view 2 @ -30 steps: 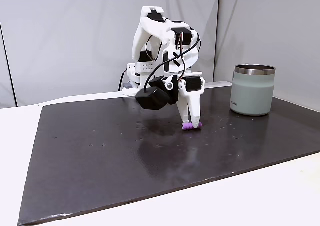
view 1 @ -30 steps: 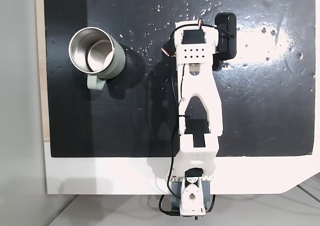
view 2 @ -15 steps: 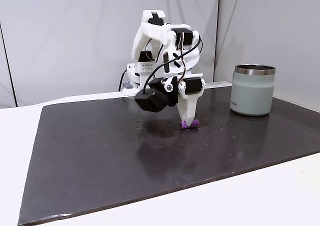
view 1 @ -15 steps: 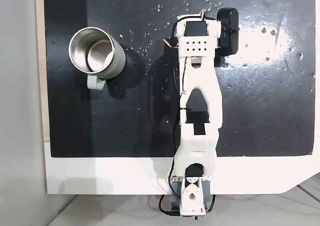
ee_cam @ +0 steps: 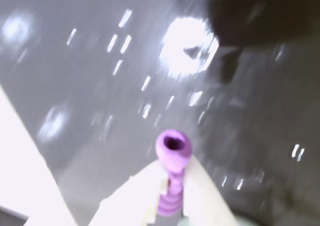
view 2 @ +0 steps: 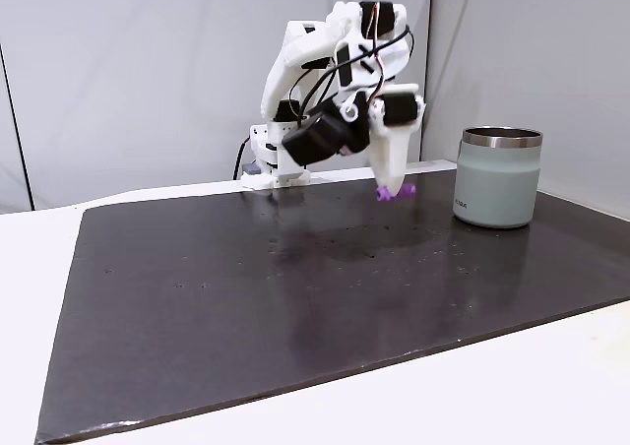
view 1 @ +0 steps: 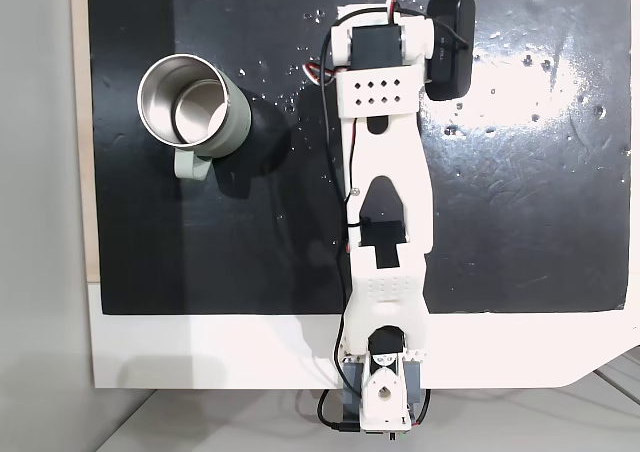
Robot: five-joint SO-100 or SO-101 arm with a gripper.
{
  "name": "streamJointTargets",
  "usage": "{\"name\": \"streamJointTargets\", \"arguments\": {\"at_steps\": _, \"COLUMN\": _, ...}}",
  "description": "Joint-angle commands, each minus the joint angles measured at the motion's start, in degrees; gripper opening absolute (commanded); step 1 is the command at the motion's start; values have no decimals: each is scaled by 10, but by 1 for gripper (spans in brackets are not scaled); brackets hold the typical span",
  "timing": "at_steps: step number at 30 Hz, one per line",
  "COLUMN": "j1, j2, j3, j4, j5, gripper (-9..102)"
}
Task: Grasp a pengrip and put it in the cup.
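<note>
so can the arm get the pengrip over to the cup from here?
Probably yes. The gripper holds the pengrip lifted off the mat, about level with the cup and beside it. Nothing stands between them, and the cup's mouth is open.

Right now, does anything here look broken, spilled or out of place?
Nothing stands out. The gripper holds the purple pengrip above the dark mat, and the cup stands upright. The pale specks on the mat look like small spots on its surface.

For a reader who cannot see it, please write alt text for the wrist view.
A small purple ribbed pengrip is clamped between the two white fingers of the gripper, its open end pointing toward the camera. Beneath it lies a blurred, shiny dark mat.
</note>
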Motion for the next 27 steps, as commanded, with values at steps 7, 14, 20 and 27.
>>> {"name": "streamJointTargets", "arguments": {"at_steps": 7, "j1": -93, "j2": 35, "j3": -185, "j4": 95, "j5": -17, "gripper": 0}}
{"name": "streamJointTargets", "arguments": {"at_steps": 14, "j1": -185, "j2": 60, "j3": -209, "j4": 111, "j5": -38, "gripper": 0}}
{"name": "streamJointTargets", "arguments": {"at_steps": 20, "j1": -259, "j2": 80, "j3": -209, "j4": 110, "j5": -53, "gripper": 0}}
{"name": "streamJointTargets", "arguments": {"at_steps": 27, "j1": -305, "j2": 97, "j3": -209, "j4": 93, "j5": -62, "gripper": 0}}
